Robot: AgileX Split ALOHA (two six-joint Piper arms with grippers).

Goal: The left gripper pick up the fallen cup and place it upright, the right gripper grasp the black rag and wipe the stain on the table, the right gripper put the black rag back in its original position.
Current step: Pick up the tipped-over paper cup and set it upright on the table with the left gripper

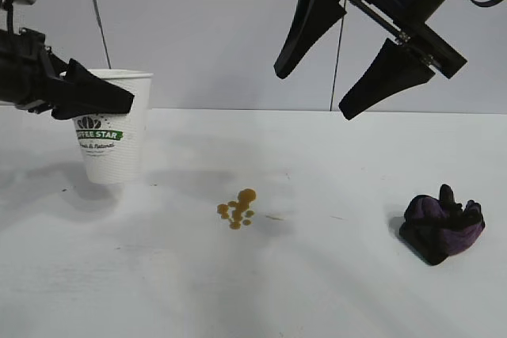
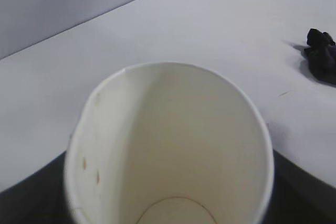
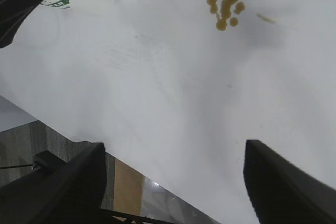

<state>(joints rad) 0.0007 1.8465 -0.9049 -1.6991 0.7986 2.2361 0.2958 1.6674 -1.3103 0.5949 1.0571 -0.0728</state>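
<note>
The left gripper (image 1: 119, 100) pinches the cup (image 1: 113, 144) — far finger hidden; right gripper (image 1: 326, 78) hangs spread.

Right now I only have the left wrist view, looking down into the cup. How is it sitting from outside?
Observer: The cup is nearly upright, mouth up, with the left gripper clamped across its upper wall. I cannot tell whether its base touches the table.
Operator: Where is the stain?
Observer: The stain lies on the table between the cup and the black rag, apart from both.
Operator: And the right gripper?
Observer: The right gripper hangs open and empty, high above the table, over the gap between stain and rag.
</note>
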